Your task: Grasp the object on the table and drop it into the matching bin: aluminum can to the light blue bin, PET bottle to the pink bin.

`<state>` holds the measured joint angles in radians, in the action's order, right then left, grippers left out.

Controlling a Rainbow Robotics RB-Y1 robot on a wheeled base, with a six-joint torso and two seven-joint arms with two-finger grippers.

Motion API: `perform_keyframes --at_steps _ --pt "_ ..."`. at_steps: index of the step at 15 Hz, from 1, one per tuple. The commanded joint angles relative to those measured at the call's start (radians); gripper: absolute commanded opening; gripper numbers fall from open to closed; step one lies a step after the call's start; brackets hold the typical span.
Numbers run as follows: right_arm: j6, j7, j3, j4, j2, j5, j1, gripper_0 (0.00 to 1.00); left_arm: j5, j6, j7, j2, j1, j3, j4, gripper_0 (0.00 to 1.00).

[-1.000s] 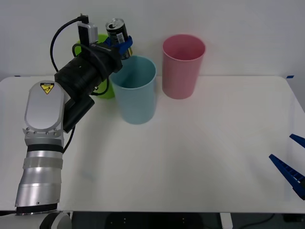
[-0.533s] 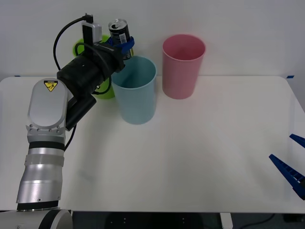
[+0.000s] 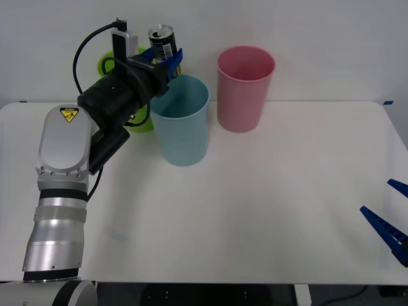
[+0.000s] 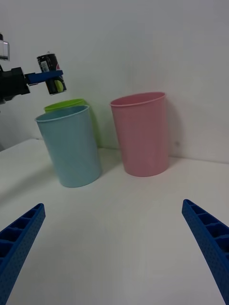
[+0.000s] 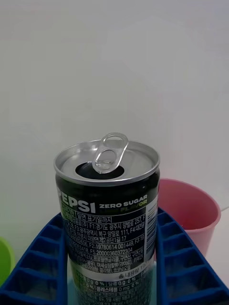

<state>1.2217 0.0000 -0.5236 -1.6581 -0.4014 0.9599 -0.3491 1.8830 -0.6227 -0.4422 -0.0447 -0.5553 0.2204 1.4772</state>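
Left jaws are clamping the aluminum can (image 3: 162, 42), one blue ribbed finger on each side of it; right jaws are sitting spread wide with nothing between them. Taking the light blue bin (image 3: 182, 120) as reference: the table (image 3: 268, 210) is carrying it, white top, bin standing upright toward the far edge. The left arm is reaching in from the near left side of the bin, wrist cable looping above it. The pink bin (image 3: 244, 88) is standing upright just beside the blue bin on its right and slightly farther back, small gap between them in the right wrist view (image 4: 140, 133). A lime green bin (image 3: 141, 118) is standing behind the blue bin's left side, mostly hidden by the arm. The left gripper (image 3: 164, 61) is holding above the blue bin's back-left rim, roughly over the edge rather than the centre of the opening. The right gripper (image 3: 390, 220) is parked well apart from the blue bin, low at the near right table edge. The can is hanging upright, clear of the rim, not touching the bin; the left wrist view is showing its silver top with the tab pulled and mouth open (image 5: 109, 214), label reading Pepsi Zero Sugar.
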Motion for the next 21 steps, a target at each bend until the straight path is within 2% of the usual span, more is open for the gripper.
perform_keyframes --at_steps 1,10,15,21 --pt "0.0 0.0 0.0 0.0 0.0 0.0 0.0 1.0 -0.013 0.0 0.013 -0.001 0.0 -0.006 0.0 1.0" --pt "0.0 0.0 0.0 0.0 0.0 0.0 0.0 1.0 -0.055 0.0 0.025 -0.001 0.006 -0.009 0.0 1.0" --pt "0.0 0.0 0.0 0.0 0.0 0.0 0.0 1.0 -0.153 -0.006 0.056 -0.026 0.035 -0.013 0.002 1.0" --pt "0.0 0.0 0.0 0.0 0.0 0.0 0.0 1.0 -0.308 -0.04 0.089 -0.121 0.107 -0.027 0.038 1.0"
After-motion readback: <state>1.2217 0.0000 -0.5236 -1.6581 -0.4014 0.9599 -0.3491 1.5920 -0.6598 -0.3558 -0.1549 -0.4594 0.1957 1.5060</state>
